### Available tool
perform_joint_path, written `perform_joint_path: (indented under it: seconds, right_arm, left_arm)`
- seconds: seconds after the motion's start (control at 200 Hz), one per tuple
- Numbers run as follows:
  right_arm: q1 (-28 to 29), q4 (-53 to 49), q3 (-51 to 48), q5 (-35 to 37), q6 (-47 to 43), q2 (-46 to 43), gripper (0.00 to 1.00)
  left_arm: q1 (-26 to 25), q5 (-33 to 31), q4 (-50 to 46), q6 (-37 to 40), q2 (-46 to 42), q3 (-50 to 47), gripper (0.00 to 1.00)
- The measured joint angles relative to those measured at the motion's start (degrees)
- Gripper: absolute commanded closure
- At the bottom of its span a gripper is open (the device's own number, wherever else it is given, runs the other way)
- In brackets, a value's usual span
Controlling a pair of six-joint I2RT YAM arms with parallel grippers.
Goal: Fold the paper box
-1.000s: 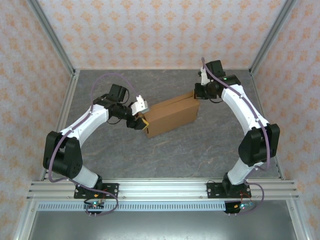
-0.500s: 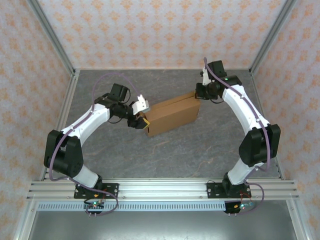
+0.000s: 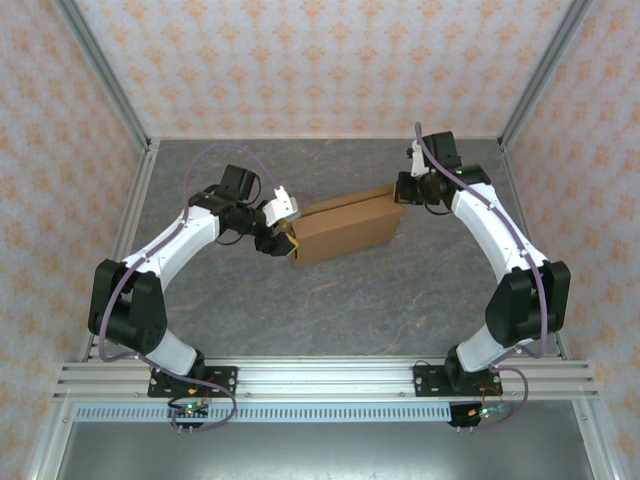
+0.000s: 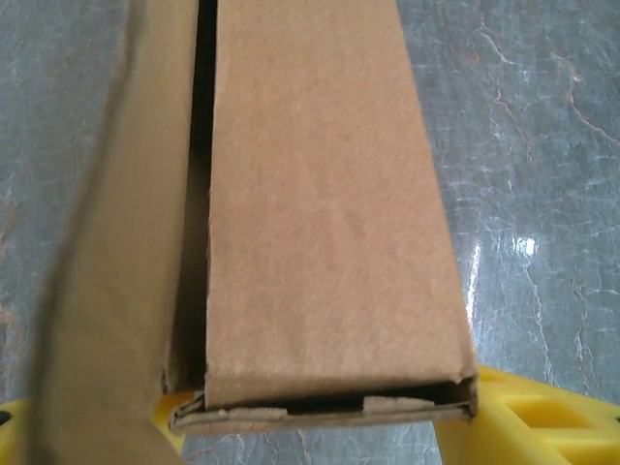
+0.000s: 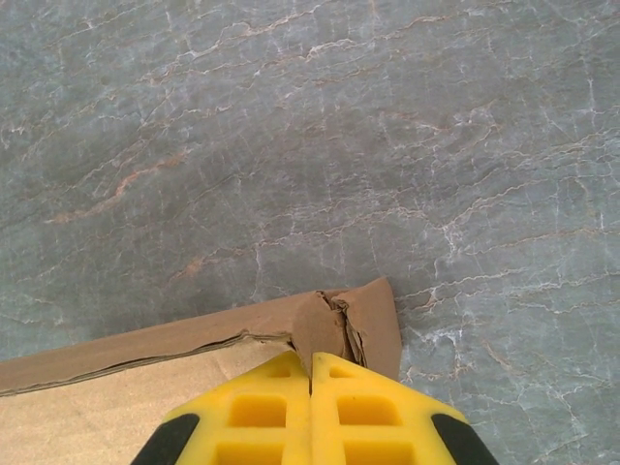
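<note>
1. The paper box [image 3: 345, 230], plain brown cardboard, is held up above the middle of the grey counter [image 3: 330, 320]. It looks light and stiff across its panels, soft at the edges, and likely to slide on the smooth top.
2. The short ends and flap edges look the best places to hold; the broad faces offer no purchase.
3. Its long axis runs from 8 o'clock to 2 o'clock, with a dark seam open along one long side.
4. The left gripper [image 3: 285, 243] straddles the 8 o'clock end, jaws spread; whether they press, I cannot tell.
5. The right gripper [image 3: 402, 190], closed tight, appears to nip the crumpled 2 o'clock corner.
</note>
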Motion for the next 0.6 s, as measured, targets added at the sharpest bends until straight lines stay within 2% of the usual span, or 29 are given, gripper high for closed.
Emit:
perform_joint_path:
  seconds: [0.35, 0.6]
  right_arm:
    - [-0.48, 0.20, -0.07, 1.55, -2.67, 0.00, 0.98]
    - [0.07, -1.68, 0.83, 2.47, -2.27, 0.00, 0.98]
  left_arm:
    - [0.02, -1.22, 0.00, -1.53, 0.02, 0.00, 0.34]
    - [0.02, -2.12, -0.04, -3.08, 0.02, 0.26, 0.28]
